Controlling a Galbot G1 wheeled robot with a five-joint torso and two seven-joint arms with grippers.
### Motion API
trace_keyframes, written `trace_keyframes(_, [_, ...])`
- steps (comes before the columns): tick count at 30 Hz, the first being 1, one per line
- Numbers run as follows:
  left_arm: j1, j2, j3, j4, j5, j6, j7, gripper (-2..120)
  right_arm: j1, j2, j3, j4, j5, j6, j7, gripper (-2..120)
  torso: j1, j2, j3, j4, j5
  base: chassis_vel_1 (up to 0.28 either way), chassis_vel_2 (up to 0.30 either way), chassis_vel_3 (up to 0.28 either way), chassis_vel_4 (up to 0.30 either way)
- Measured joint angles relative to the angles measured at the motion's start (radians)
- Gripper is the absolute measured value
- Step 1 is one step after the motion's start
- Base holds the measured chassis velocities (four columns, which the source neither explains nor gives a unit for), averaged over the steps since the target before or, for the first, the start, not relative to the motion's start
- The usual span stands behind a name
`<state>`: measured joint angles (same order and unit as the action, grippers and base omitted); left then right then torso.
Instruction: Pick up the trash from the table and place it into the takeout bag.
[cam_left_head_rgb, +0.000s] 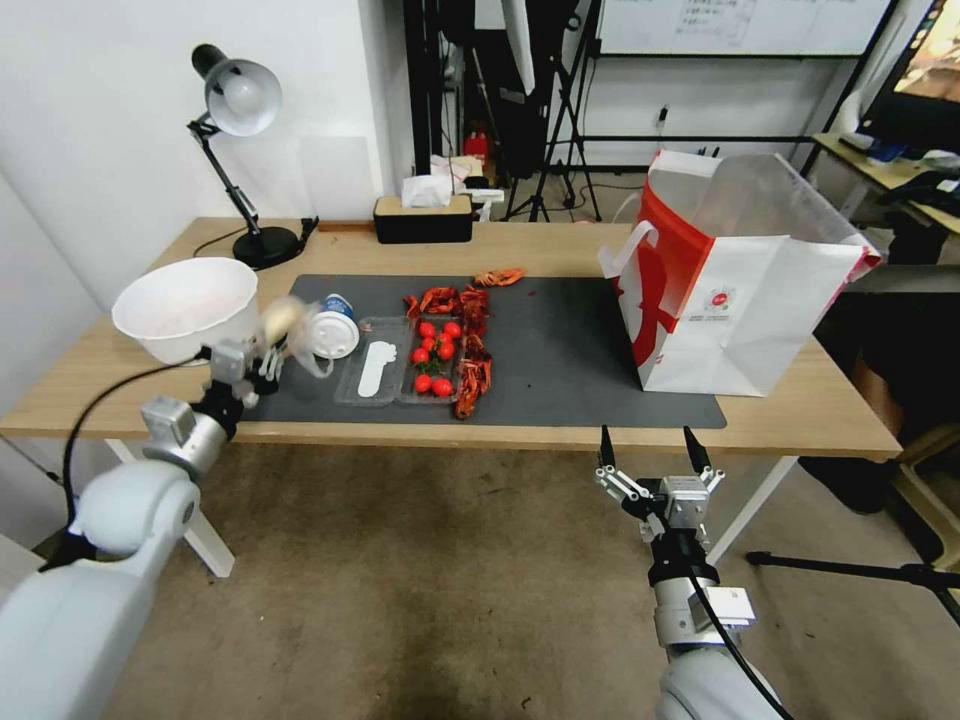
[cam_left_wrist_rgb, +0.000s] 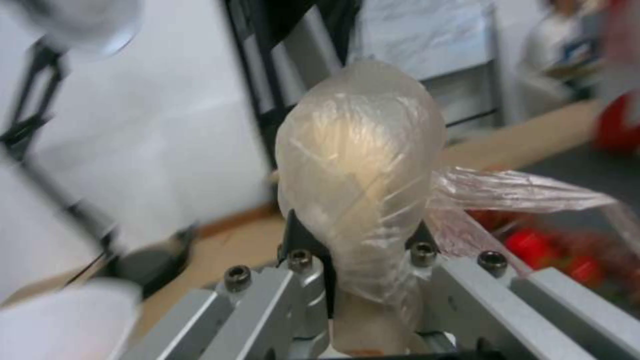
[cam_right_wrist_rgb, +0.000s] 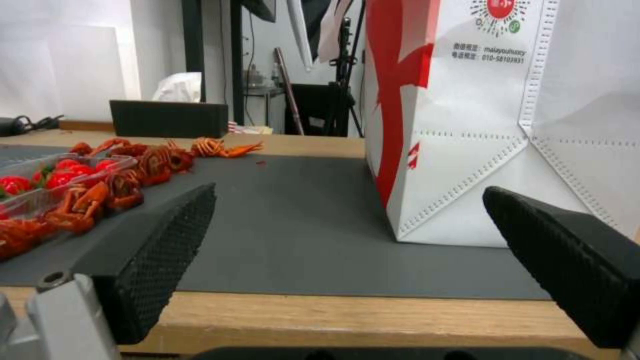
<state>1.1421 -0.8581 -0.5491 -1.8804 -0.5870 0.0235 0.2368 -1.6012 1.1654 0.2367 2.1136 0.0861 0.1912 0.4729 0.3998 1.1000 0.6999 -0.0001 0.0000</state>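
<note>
Left tool (cam_left_wrist_rgb: 353, 240) clamps clear bag with beige lump (cam_left_wrist_rgb: 360, 150) above surface's (cam_left_head_rgb: 560, 245) left edge (thin film may slip); right tool (cam_left_head_rgb: 652, 452) gapes empty off near edge; takeout bag (cam_left_head_rgb: 740, 300) stands at the right end.

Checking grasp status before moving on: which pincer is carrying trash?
The left pincer, raised over the table's left end, is shut on the clear bag with beige lump. The right pincer is open, holding nothing.
</note>
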Motion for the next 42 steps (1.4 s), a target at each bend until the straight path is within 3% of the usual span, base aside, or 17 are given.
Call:
trace_keyframes(5, [-0.098, 0.090, 0.096, -0.015, -0.148, -0.033, 0.082, 7, 0.001, -0.001, 0.000, 0.000, 0.000, 0.000, 0.000, 100, 0.000, 0.000, 0.000, 0.0002, -0.0003, 0.000, 0.000, 0.000, 0.000])
trace_keyframes(8, [-0.224, 0.142, 0.209, -0.012, -0.249, -0.053, 0.116, 7, 0.003, -0.002, 0.004, 0.000, 0.000, 0.000, 0.000, 100, 0.000, 0.000, 0.000, -0.0003, 0.0001, 0.000, 0.000, 0.000, 0.000])
trace_keyframes(9, [-0.224, 0.142, 0.209, -0.012, -0.249, -0.053, 0.116, 7, 0.003, -0.002, 0.004, 0.000, 0.000, 0.000, 0.000, 100, 0.000, 0.000, 0.000, -0.0003, 0.0001, 0.000, 0.000, 0.000, 0.000])
trace_keyframes(12, [-0.404, 0.166, 0.365, 0.018, -0.343, -0.060, 0.132, 7, 0.009, -0.003, 0.007, 0.000, 0.000, -0.005, 0.000, 100, 0.000, 0.000, 0.000, 0.0002, 0.0001, 0.000, 0.000, 0.000, 0.000])
trace_keyframes(17, [-0.521, 0.150, 0.479, 0.039, -0.389, -0.059, 0.132, 7, 0.016, -0.004, 0.009, 0.000, 0.001, -0.010, 0.001, 100, 0.000, 0.000, 0.000, 0.0002, 0.0002, 0.000, 0.000, 0.000, 0.000])
trace_keyframes(23, [-0.710, 0.081, 0.666, 0.102, -0.429, -0.055, 0.115, 7, 0.018, -0.011, 0.011, -0.004, 0.001, -0.011, 0.002, 100, 0.000, 0.000, 0.000, 0.0001, -0.0001, 0.000, 0.000, 0.000, 0.000])
trace_keyframes(30, [-0.835, -0.005, 0.776, 0.171, -0.442, -0.050, 0.101, 7, 0.017, -0.009, 0.012, -0.006, 0.001, -0.012, 0.002, 100, 0.000, 0.000, 0.000, 0.0001, 0.0002, 0.000, 0.000, 0.000, 0.000])
trace_keyframes(34, [-0.958, -0.100, 0.880, 0.246, -0.463, -0.042, 0.089, 7, 0.018, -0.005, 0.014, -0.006, 0.001, -0.012, 0.002, 100, 0.000, 0.000, 0.000, 0.0001, 0.0001, 0.000, 0.000, 0.000, 0.000])
trace_keyframes(42, [-1.127, -0.225, 1.010, 0.373, -0.494, -0.043, 0.081, 7, 0.020, -0.002, 0.016, -0.006, -0.001, -0.012, 0.002, 100, 0.000, 0.000, 0.000, -0.0001, 0.0002, 0.000, 0.000, 0.000, 0.000])
